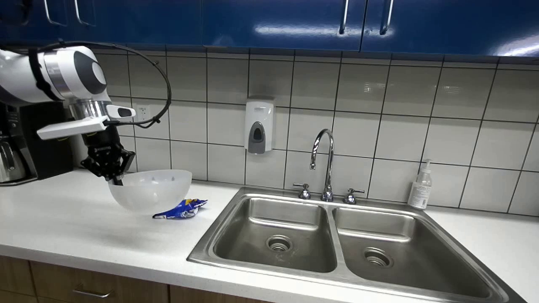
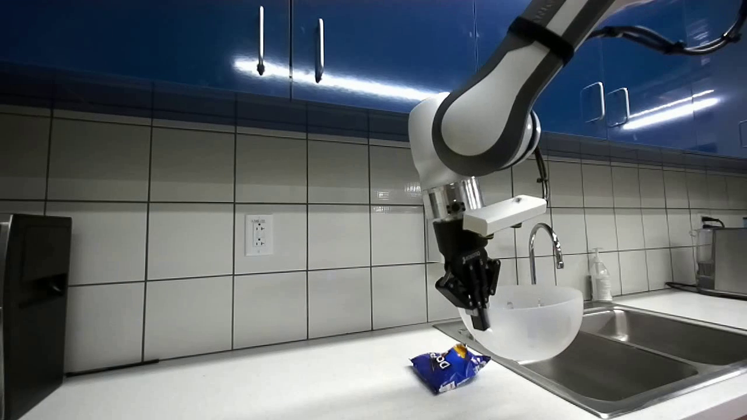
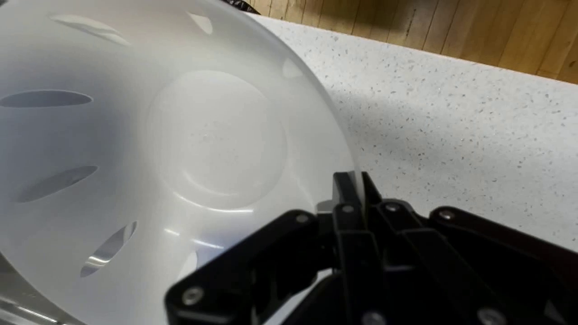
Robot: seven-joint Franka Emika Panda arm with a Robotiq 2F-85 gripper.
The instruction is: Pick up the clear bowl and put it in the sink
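Note:
The clear bowl (image 1: 151, 191), wide and translucent white with slots in its wall, is held above the counter. In an exterior view it overlaps the near edge of the sink (image 2: 618, 370). My gripper (image 1: 116, 182) is shut on the bowl's rim, one finger inside and one outside. This also shows in an exterior view (image 2: 480, 319). In the wrist view the fingertips (image 3: 354, 192) pinch the rim, and the bowl (image 3: 216, 135) fills the left side. The steel double-basin sink, with its left basin (image 1: 257, 219), lies to the bowl's right in an exterior view.
A blue snack packet (image 1: 181, 209) lies on the counter by the bowl, also in an exterior view (image 2: 449, 367). A chrome faucet (image 1: 330, 164) rises behind the sink. A pump bottle (image 1: 420, 189) stands at its back corner. A wall dispenser (image 1: 259, 126) and blue cabinets (image 1: 278, 21) are above.

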